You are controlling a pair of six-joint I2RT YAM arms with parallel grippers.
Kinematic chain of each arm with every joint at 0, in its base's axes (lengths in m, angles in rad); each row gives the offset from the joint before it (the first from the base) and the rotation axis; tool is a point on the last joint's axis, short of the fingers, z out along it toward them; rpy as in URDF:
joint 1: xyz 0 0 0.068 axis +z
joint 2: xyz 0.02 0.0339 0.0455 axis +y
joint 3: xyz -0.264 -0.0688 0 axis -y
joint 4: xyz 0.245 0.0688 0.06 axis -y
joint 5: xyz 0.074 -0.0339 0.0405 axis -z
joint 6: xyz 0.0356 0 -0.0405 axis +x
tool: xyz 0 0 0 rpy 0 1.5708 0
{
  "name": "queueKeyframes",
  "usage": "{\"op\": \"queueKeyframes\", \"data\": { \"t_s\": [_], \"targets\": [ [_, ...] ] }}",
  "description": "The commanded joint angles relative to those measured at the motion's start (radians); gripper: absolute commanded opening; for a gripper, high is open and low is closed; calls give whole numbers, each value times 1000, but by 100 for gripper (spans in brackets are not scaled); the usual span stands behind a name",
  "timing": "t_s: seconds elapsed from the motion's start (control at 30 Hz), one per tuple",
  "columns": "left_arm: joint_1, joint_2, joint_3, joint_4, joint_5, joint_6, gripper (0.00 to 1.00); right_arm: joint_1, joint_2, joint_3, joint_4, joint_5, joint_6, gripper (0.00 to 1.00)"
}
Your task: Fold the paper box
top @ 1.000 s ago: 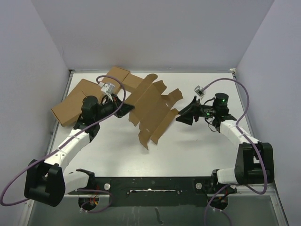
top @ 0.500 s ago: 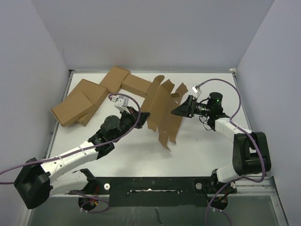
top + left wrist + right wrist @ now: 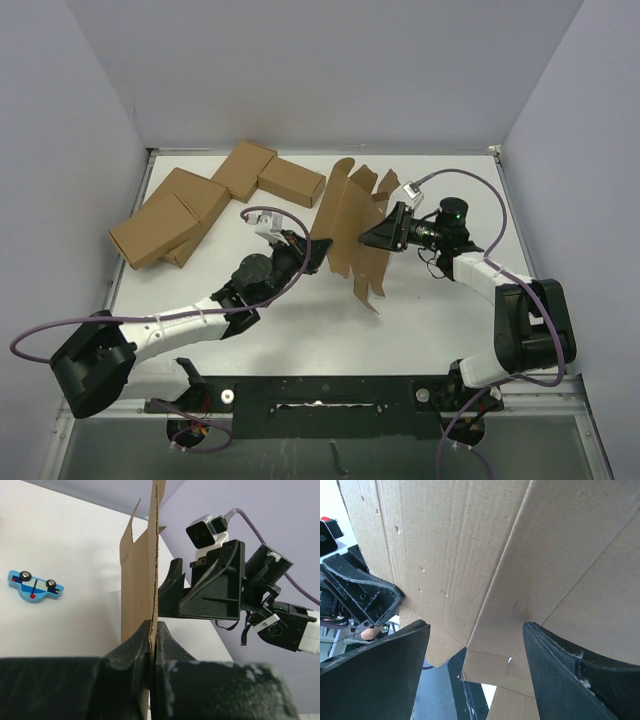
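Left wrist cam shows the left end effector (image 3: 154,642) clamped on the paper box (image 3: 140,590), held up above the surface (image 3: 65,540), plus a blue car-shaped thing (image 3: 35,585) I can't spot from the top. Right end effector (image 3: 472,635) spread apart, contact unclear.

White counter (image 3: 430,320), matte, evenly lit, shadows soft. Pale lavender walls close it in: back wall (image 3: 330,70) at 12 o'clock, left wall (image 3: 50,150) at 9, right wall (image 3: 590,150) at 3. Black rail (image 3: 330,385) along the counter's 6 o'clock edge, with a grey metal strip (image 3: 330,455) below it.
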Motion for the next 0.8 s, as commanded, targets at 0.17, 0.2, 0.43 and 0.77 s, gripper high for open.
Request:
{"op": "queueKeyframes", "data": {
  "t_s": [0.17, 0.2, 0.43, 0.77],
  "targets": [
    [-12, 62, -2, 268, 31, -105, 0, 7, -15, 14, 36, 4, -36, 81],
    [-11, 69, -5, 290, 39, -115, 0, 7, -16, 14, 40, 2, -39, 82],
    [-10, 113, -14, 351, 84, -188, 0, 2, -33, -6, 168, -31, 8, 84],
    [3, 154, -18, 346, 105, -234, 0, -26, -69, -36, 254, -34, 49, 69]
  ]
}}
